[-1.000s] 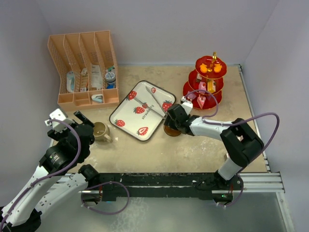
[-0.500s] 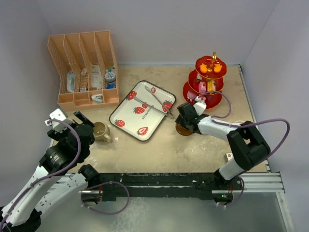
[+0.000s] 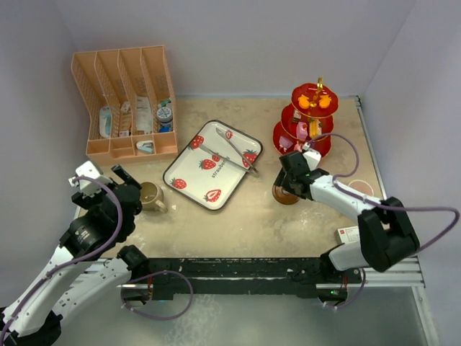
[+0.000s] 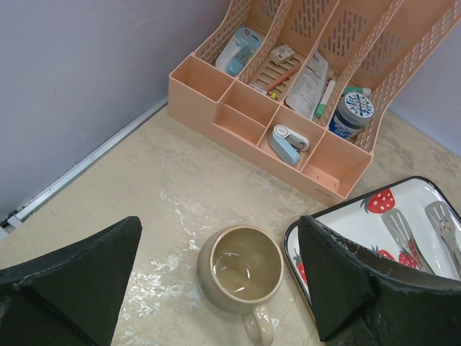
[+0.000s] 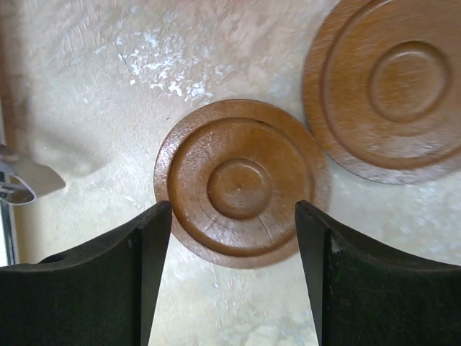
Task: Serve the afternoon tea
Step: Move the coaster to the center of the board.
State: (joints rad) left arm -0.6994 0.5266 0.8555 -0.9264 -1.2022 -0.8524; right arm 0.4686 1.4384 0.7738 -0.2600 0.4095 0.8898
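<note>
A brown saucer (image 3: 286, 195) lies flat on the table in front of the red three-tier stand (image 3: 306, 124), which holds small toy cakes. My right gripper (image 3: 293, 179) is open just over it. In the right wrist view the saucer (image 5: 241, 184) sits between the two fingertips of the right gripper (image 5: 233, 209), and a second saucer (image 5: 403, 79) lies close beside it. The tan mug (image 3: 150, 196) stands upright left of the tray. My left gripper (image 3: 108, 180) is open next to it. The mug (image 4: 241, 270) is empty and sits between the wide fingers of the left gripper (image 4: 220, 223).
A strawberry-print tray (image 3: 189, 180) with metal tongs (image 3: 234, 153) lies mid-table. The peach rack (image 3: 126, 97) of stationery stands at the back left. A small white box (image 3: 348, 234) lies by the right arm's base. A pale round rim (image 3: 360, 189) shows beside the right forearm.
My right gripper has moved right with the saucer, from beside the tray to in front of the red stand, and its jaws have widened. The left arm has not moved.
</note>
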